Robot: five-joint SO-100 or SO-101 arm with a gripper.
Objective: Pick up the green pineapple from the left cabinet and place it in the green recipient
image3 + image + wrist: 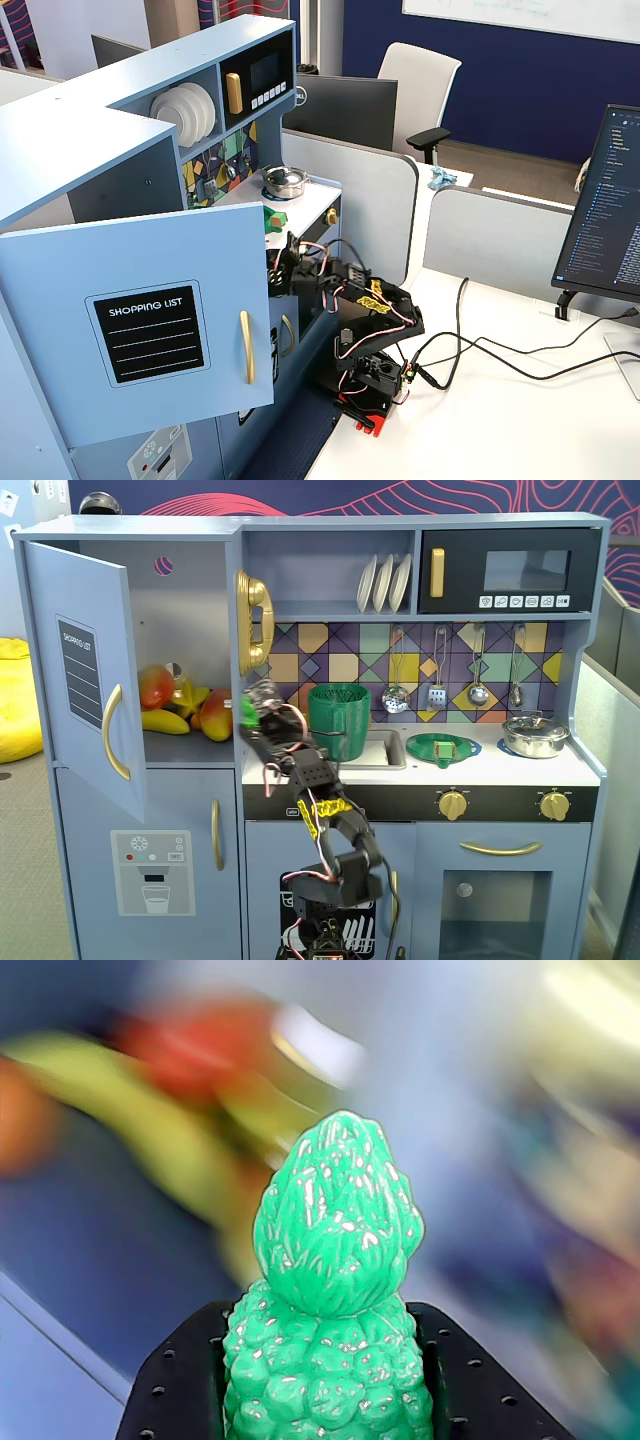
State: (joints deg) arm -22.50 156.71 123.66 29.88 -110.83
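The hand [247,712] was clamped on the green pineapple [335,1290], held just outside the open left cabinet [185,630]; the pick looked done, with the carry to the green recipient [339,720] left.

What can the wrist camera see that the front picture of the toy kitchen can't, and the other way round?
Only the wrist view shows the green pineapple close up: its bumpy body, its leafy crown, and the black fingers pressed against both its sides.

Only the front fixed view shows the whole kitchen: the left cabinet with its door open, the green recipient in the sink, and the arm reaching up.

Both show the gripper shut on the pineapple, and the fruits in the cabinet, blurred in the wrist view.
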